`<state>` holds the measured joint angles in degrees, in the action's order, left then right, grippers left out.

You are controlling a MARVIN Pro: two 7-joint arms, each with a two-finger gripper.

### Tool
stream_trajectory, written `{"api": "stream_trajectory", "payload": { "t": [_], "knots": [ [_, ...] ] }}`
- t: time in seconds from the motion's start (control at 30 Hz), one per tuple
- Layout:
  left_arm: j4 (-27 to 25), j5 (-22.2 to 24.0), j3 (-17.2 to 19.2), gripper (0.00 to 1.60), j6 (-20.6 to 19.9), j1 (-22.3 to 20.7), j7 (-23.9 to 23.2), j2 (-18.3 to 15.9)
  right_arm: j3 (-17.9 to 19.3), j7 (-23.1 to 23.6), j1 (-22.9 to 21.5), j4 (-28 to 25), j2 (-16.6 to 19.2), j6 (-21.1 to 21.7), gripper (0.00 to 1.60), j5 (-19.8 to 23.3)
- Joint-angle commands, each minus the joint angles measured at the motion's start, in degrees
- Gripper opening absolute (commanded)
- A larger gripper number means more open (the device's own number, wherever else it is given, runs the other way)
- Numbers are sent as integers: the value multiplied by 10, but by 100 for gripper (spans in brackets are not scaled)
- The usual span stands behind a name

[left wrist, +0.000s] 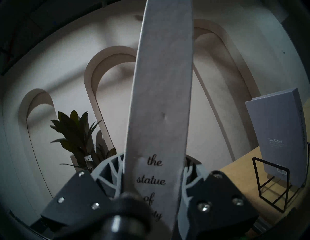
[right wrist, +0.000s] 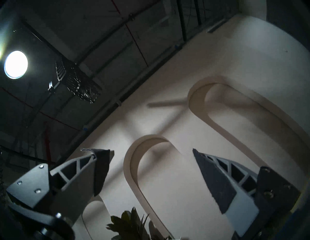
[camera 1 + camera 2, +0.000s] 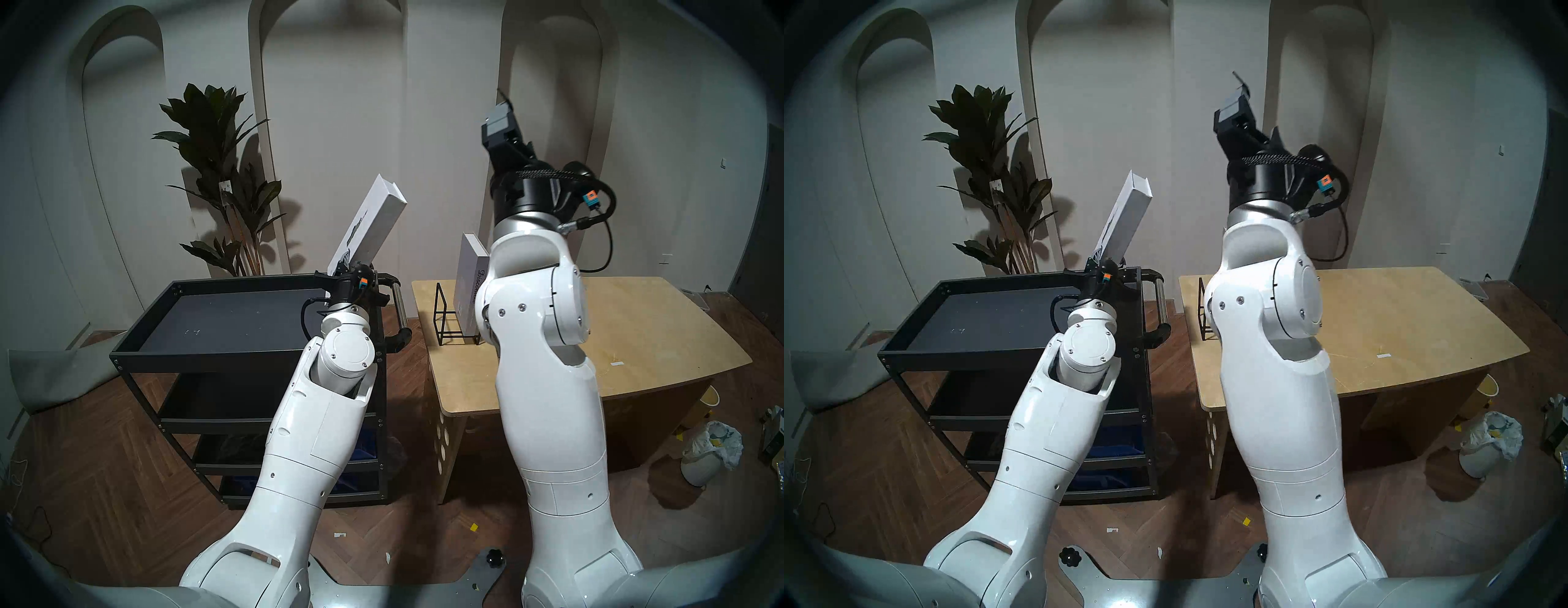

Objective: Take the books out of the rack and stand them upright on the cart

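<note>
My left gripper [image 3: 345,271] is shut on the bottom end of the thick white book [image 3: 369,225], which tilts up and to the right above the right rear corner of the black cart's top tray [image 3: 237,314]. The left wrist view shows the fingers [image 1: 109,174] clamping both covers, with "the statue of" on the spine [image 1: 159,100]. The pale grey book [image 3: 469,288] stands upright at the right end of the black wire rack [image 3: 445,314] on the wooden table. My right gripper [image 2: 147,150] is open and empty, raised high and pointing at the wall.
The cart's steel bar handle [image 3: 401,305] faces the light wooden table [image 3: 636,331], with a narrow gap between them. A tall potted plant [image 3: 220,170] stands behind the cart. My right arm hides part of the rack. A bagged bin [image 3: 708,458] sits on the floor at right.
</note>
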<state>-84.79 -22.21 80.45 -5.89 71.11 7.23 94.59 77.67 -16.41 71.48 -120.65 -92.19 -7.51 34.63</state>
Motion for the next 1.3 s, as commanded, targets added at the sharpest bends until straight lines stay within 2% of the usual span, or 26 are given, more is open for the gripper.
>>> {"api": "stream_trajectory", "payload": {
  "t": [0.0, 0.2, 0.37, 0.53, 0.77, 0.8, 0.87, 1.07, 1.2, 1.27],
  "knots": [
    [-26, 52, 48, 0, -21, -26, -36, -8, 32, -9, 2, -63, 21, -6, 160, -33],
    [-12, 93, 99, 0, -28, -47, -59, -24, 80, -29, 15, -79, 31, -8, 160, -46],
    [0, 113, 131, 0, 11, -47, -62, -41, 141, -39, 16, -78, 54, -6, 160, -55],
    [18, 143, 152, 0, 55, -47, -82, -50, 181, -16, 45, -67, 100, 14, 160, -60],
    [50, 183, 170, 0, 96, -54, -108, -51, 186, 33, 106, -29, 154, 77, 160, -100],
    [55, 187, 171, 0, 100, -56, -111, -51, 186, 42, 112, -24, 153, 86, 160, -107],
    [68, 194, 173, 0, 110, -61, -116, -53, 180, 46, 126, -14, 165, 92, 160, -118],
    [142, 186, 170, 0, 169, -86, -124, -73, 178, 68, 165, 1, 169, 100, 160, -127],
    [170, 173, 167, 0, 164, -110, -116, -81, 182, 74, 179, 5, 171, 97, 160, -129],
    [174, 159, 159, 0, 141, -122, -111, -91, 184, 74, 182, 5, 170, 97, 160, -132]
  ]
}}
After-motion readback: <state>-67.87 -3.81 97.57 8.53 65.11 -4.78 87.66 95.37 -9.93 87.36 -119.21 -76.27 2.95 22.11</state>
